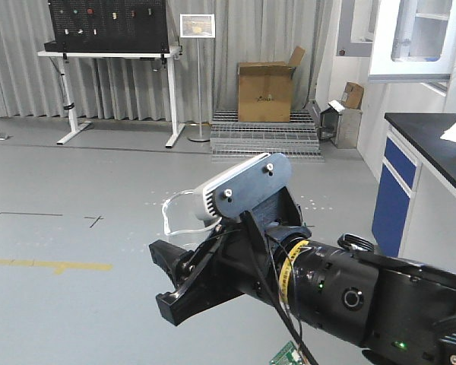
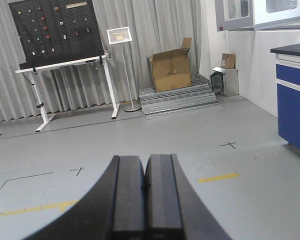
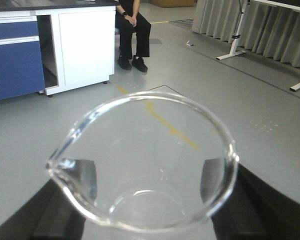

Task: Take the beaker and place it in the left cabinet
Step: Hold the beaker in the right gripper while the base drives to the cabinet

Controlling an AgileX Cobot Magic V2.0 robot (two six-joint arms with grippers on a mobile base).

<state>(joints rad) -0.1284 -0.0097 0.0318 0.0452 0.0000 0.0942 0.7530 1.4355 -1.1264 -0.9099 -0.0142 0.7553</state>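
My right gripper is clamped on the beaker, which sits rim up over open floor. My left gripper is pressed together, empty. A cabinet is in sight, so I'd carry the beaker level and slowly.

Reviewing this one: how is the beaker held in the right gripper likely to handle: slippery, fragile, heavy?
The beaker looks like thin clear glass, so it is probably fragile under a hard squeeze or a knock. Its smooth wall may tend to slip in the right gripper. It appears empty, so it is likely light for its size.
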